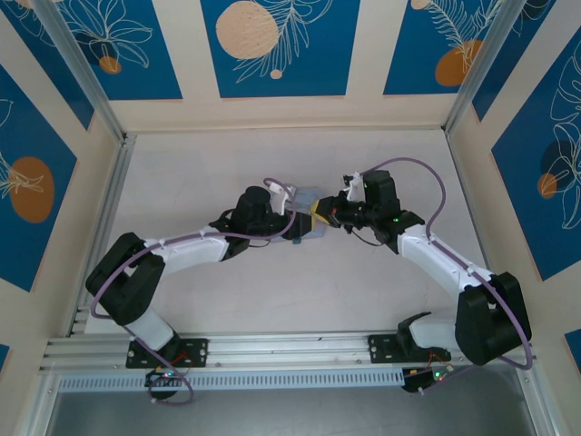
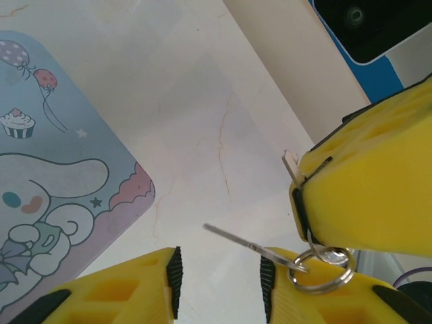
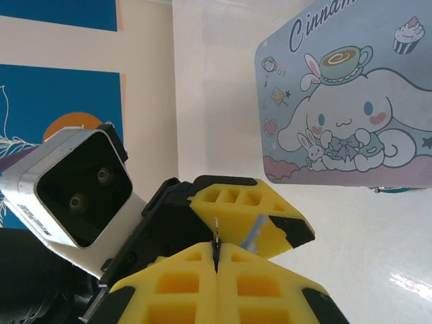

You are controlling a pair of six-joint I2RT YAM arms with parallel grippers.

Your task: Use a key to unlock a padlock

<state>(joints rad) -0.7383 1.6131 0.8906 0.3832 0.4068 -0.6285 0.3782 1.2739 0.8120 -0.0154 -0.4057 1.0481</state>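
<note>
Right gripper [image 3: 216, 251] is pressed together on the thin pale metal key [image 3: 216, 229]. Only a sliver of its tip stands up from the seam between the yellow, cell-patterned fingers [image 3: 175, 283] at the lower centre of the right wrist frame, and in the left wrist view that tip pokes out right of centre. Left gripper [image 2: 219, 282] is partly spread along the bottom edge of its own view and clamps nothing. A silver split key ring [image 2: 324, 271] is draped on its right-hand finger, and a second slim steel key blade [image 2: 237, 237] slants above the gap. The pastel blue cartoon-printed tin box [image 2: 61, 175], smooth with rounded corners, lies flat on the pale marbled worktop [image 2: 223, 101] at the left of that frame. Where the padlock sits I cannot tell. The step in hand looks like readying the key for insertion. So little blade projects that a regrip nearer the bow seems wise, with the left gripper steadying the ring. Hard, slick metal may pivot between the pads, and the loose ring will swing, so slow, square alignment should serve best
</note>
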